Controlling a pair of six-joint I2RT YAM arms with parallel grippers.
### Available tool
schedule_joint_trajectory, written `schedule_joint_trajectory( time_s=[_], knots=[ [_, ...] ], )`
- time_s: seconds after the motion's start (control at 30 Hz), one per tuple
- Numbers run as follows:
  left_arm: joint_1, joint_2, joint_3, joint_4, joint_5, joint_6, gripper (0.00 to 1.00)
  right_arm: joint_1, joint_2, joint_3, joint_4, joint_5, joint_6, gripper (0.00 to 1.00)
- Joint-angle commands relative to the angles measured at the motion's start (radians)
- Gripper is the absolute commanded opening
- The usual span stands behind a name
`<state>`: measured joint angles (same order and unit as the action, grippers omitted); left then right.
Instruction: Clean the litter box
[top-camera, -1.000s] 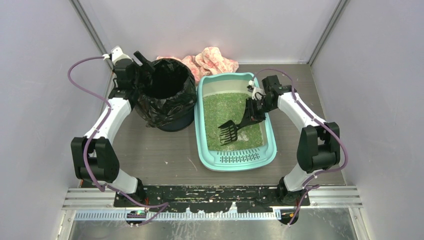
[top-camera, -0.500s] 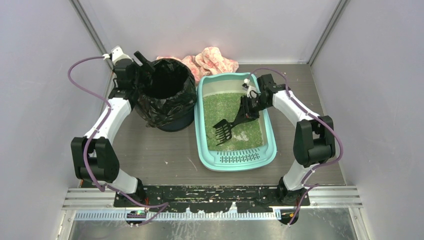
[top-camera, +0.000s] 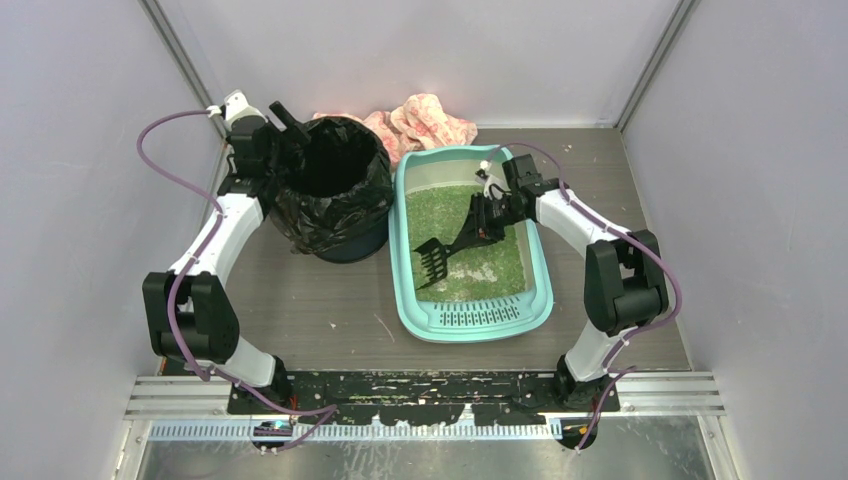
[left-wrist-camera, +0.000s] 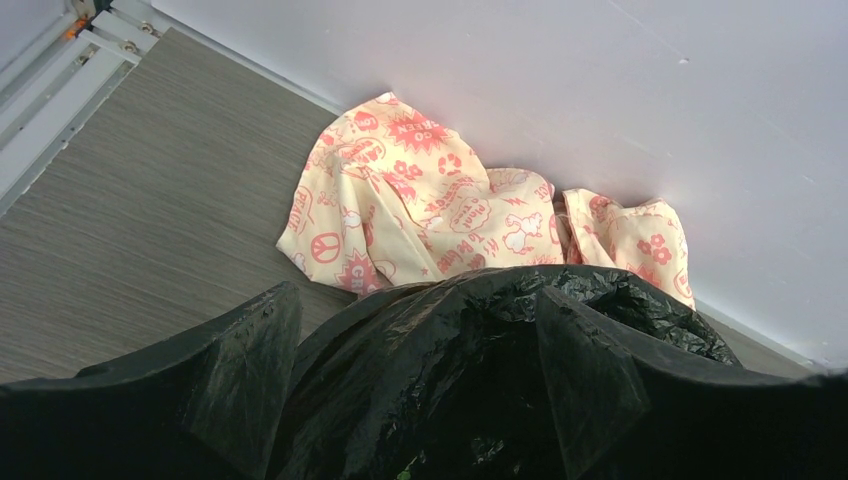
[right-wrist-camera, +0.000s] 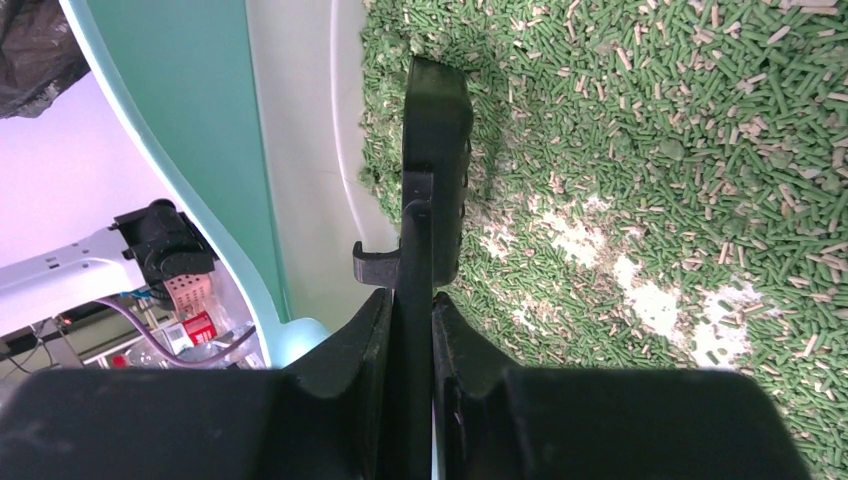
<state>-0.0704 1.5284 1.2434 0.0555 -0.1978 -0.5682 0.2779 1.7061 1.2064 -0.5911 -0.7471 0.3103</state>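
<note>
The litter box lies at 3 o'clock of the bin. My right gripper pinches the scoop, head toward 8 o'clock; my left gripper gapes at the bin's 10 o'clock rim.

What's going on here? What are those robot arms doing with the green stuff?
They are cleaning a litter box. The right tool is shut on the handle of a black scoop. The scoop's head is down at the green litter, close to one side wall. The left tool is open at the rim of the bin with the black bag, holding nothing. A patterned cloth lies behind by the wall.
</note>
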Motion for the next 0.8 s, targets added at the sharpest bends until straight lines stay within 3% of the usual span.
schedule_joint_trajectory(
  time_s=[0.0,0.77],
  knots=[
    [-0.016,0.041,0.016,-0.028,0.034,-0.006,0.86,-0.008,-0.032,0.007,0.070,-0.075,0.034,0.01],
    [-0.016,0.038,-0.004,-0.020,0.032,-0.010,0.86,-0.186,-0.110,0.068,-0.042,-0.150,-0.014,0.01]
  ],
)
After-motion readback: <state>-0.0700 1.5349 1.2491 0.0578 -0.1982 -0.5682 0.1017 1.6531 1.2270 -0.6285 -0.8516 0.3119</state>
